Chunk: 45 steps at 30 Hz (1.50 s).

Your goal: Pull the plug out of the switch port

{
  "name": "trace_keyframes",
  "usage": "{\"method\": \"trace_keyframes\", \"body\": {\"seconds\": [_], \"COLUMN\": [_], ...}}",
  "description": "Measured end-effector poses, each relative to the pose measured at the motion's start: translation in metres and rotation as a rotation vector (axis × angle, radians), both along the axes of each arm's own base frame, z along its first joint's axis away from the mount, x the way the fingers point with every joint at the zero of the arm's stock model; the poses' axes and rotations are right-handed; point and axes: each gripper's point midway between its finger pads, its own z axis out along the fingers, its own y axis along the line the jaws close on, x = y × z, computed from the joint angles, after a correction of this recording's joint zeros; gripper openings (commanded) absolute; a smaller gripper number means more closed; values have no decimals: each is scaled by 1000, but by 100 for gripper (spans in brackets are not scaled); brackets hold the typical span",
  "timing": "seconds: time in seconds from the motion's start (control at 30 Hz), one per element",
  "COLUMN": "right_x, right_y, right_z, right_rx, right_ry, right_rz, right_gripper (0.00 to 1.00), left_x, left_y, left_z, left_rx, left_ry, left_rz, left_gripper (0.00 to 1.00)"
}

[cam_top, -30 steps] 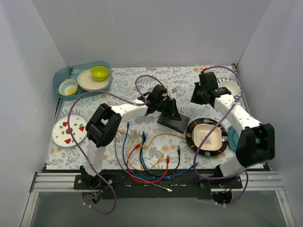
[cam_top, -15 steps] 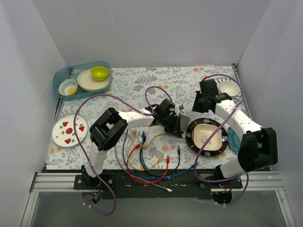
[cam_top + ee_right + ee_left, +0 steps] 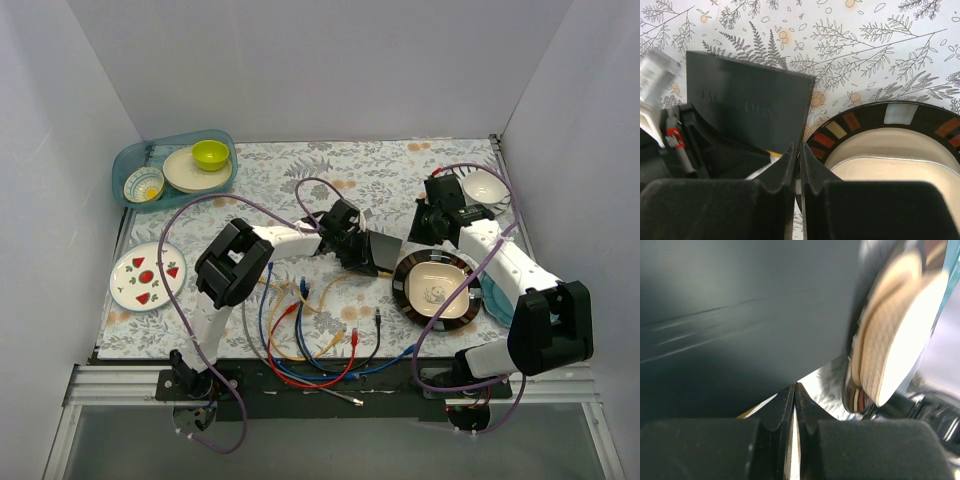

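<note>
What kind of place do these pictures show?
Likely a robot test cell: white walls box in a floral table, the left arm and right arm are mounted at its near edge, and loose cables lie near the switch.

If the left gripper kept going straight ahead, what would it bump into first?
Probably the switch: its flat dark face fills the left wrist view right beyond the closed tips of the left gripper. The picture is blurry, so how near it is stays unclear.

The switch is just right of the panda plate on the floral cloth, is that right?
No. The switch is just left of the panda plate, on the floral cloth; the top external view shows it.
</note>
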Motion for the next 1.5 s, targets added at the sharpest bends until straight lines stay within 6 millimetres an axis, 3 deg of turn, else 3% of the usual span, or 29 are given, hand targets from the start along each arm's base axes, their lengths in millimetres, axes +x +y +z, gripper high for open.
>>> {"method": "trace_keyframes", "body": {"seconds": [0.3,0.43,0.57,0.73,0.83,0.93,1.13,1.3,1.37,1.5], "right_x": [-6,-2,10,43,54,57,57,59,65,71], "right_y": [-3,-2,-1,-2,-4,-8,-14,-12,-8,11], "right_z": [-8,-15,-29,-45,-55,-64,-76,-98,-96,-97], "right_rx": [-11,-14,-24,-32,-43,-60,-81,-82,-69,-39], "right_ry": [21,32,69,100,122,140,172,228,216,219], "right_rz": [1,0,-9,-39,-51,-60,-66,-58,-51,-13], "right_gripper": [14,14,14,13,13,12,12,9,9,8], "left_x": [75,95,98,99,117,141,162,165,160,153], "left_y": [50,67,68,72,80,94,120,116,115,111], "left_z": [-3,-5,2,34,60,69,47,10,-3,-4], "left_rx": [5,-2,-31,-45,-54,-46,27,71,82,54], "left_ry": [32,45,28,-46,-105,-132,-103,-38,-1,27], "left_rz": [234,291,291,325,384,458,550,541,533,516], "left_gripper": [5,10,12,11,11,11,10,6,5,5]}}
